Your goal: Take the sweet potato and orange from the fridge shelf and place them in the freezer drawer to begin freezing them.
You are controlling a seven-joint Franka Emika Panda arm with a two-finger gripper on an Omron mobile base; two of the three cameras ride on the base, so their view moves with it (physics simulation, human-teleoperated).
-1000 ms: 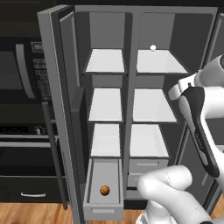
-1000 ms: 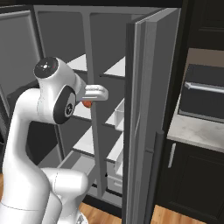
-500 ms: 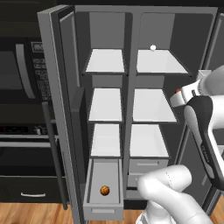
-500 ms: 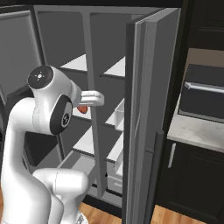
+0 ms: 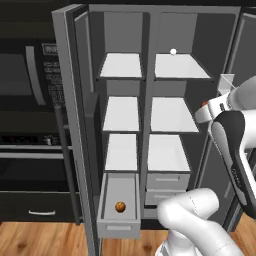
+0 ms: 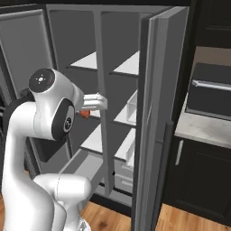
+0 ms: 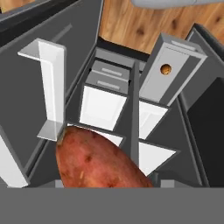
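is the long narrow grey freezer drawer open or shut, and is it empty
Open, not empty. The long narrow grey freezer drawer is pulled out below the left shelves, and the small round orange ball lies on its floor.

Open fridge ahead, doors swung out to either side. Inside, two columns of flat white shelves split by an upright divider. At the bottom left, pulled forward, the long narrow grey box freezer drawer, with the small round orange-brown ball of an orange in it, near its front. Right of that drawer, two shorter, wider light-grey drawers, stacked and pushed in. On the top right shelf, near the back, a tiny white ball. In front of the right column, by the right door, the elongated reddish sweet potato, level with the middle shelf.
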